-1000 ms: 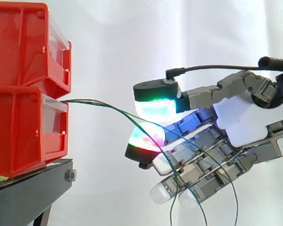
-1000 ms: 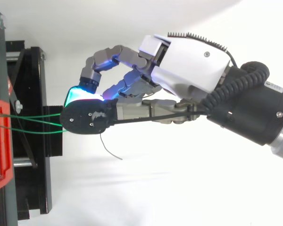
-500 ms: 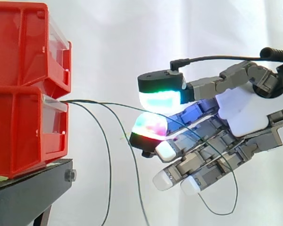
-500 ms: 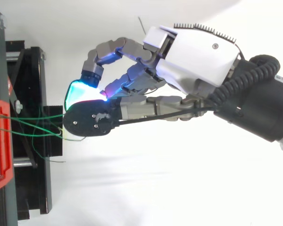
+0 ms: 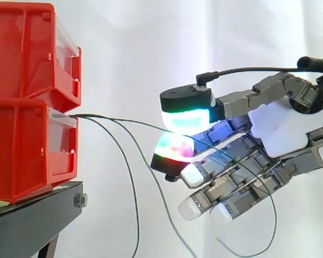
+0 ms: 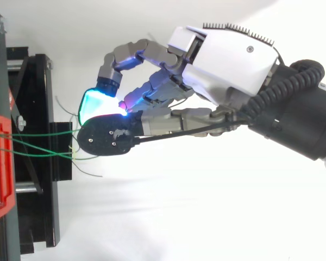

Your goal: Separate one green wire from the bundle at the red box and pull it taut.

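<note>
Thin green wires come out of the lower red bin (image 5: 27, 145) at the left of the side view. One green wire (image 5: 129, 121) runs almost level from the bin's front to my hand (image 5: 280, 131) and passes between two glowing fingertips (image 5: 184, 118). These are closed together on it. Its tail goes on over the lower fingers and loops below them. Two other green wires (image 5: 130, 172) droop from the bin and hang free. In the top view my hand (image 6: 228, 60) reaches in from the right, and the wires (image 6: 43, 134) fan out from the bin towards its pads.
The red bins (image 6: 0, 163) are stacked on a black stand (image 5: 32, 215) at the left. A white curtain hangs behind. Open space lies between the bins and my hand, crossed by the wires.
My hand has drawn a little to the right, away from the bins. Two wires have slipped off my hand and now hang down. The pinched wire runs straighter.
</note>
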`<action>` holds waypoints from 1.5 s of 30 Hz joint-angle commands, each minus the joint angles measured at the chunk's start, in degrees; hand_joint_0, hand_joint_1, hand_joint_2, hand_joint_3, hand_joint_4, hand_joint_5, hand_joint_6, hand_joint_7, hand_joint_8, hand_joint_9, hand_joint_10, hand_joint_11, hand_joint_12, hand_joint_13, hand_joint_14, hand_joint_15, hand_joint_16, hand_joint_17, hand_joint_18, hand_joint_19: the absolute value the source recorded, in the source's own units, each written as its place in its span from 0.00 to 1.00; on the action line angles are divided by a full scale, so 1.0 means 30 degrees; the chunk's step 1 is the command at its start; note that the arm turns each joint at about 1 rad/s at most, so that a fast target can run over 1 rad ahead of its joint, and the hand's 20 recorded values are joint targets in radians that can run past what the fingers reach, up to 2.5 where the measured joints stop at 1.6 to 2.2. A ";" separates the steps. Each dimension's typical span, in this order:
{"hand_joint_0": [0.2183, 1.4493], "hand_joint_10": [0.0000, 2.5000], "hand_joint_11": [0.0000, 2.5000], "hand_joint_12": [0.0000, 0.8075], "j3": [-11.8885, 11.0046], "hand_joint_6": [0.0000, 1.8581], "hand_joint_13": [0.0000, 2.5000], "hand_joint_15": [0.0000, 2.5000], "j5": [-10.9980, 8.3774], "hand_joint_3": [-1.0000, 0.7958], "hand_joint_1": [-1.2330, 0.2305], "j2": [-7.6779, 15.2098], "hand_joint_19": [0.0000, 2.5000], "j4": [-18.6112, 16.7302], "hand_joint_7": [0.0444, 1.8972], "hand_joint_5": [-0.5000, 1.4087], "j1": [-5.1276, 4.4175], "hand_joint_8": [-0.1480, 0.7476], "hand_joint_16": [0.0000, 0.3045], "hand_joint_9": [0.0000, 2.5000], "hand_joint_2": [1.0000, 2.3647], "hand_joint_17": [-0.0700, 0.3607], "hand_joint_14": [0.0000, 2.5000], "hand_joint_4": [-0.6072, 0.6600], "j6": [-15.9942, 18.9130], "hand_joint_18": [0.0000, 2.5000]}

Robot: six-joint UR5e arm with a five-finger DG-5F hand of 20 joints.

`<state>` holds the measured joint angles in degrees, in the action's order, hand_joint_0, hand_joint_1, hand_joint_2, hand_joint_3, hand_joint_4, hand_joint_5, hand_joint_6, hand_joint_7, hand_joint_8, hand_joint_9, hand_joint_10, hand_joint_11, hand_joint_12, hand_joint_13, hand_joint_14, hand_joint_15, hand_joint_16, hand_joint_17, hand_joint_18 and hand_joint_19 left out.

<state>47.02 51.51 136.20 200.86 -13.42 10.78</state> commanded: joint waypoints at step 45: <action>0.30 0.00 0.19 0.54 0.0734 0.50 0.38 0.09 0.2136 0.57 0.32 -0.0018 0.07 0.2628 0.69 0.21 -0.0184 0.57 0.19 0.47 0.12 0.47 0.00 0.39 0.2558 0.40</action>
<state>48.46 57.38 136.20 208.77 -13.95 17.91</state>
